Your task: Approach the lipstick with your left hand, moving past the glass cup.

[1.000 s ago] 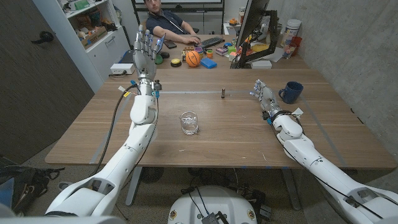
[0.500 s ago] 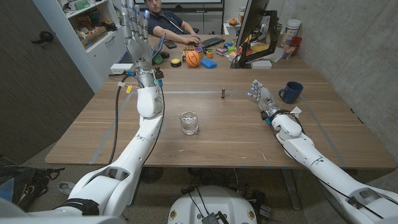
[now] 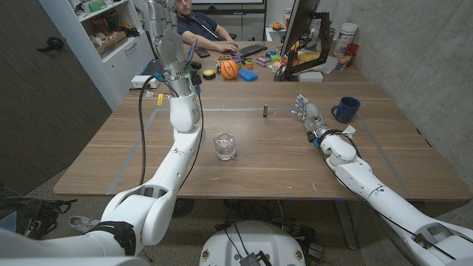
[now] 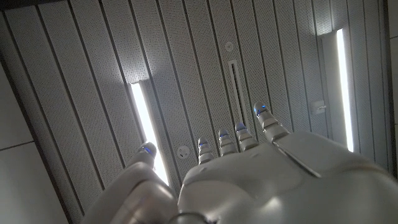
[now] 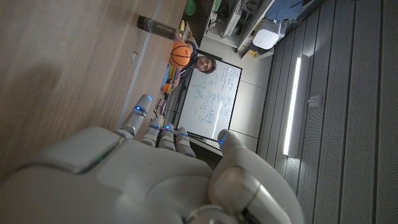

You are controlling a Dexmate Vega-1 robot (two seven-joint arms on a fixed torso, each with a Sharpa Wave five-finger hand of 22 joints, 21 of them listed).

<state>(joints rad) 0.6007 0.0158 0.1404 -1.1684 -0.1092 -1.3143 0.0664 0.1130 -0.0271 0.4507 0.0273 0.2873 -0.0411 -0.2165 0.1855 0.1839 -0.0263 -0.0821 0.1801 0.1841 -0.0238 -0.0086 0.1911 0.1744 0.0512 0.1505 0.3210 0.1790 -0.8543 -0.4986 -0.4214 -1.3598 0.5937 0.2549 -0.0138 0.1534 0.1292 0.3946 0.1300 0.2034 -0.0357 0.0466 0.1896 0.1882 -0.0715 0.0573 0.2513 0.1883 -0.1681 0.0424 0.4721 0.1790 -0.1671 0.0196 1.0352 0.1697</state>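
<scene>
lipstick: pale print on the barrel, too small to read
whiteboard: handwriting, illegible

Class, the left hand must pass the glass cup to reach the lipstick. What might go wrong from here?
1. The left hand is raised high, fingers up; coming down, its forearm could clip the glass cup.
2. The lipstick stands upright and slim, so a brush may topple it.

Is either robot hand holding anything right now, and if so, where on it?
Nothing is held. The left robot hand is raised, open and empty; the right robot hand hovers empty near the lipstick.
</scene>
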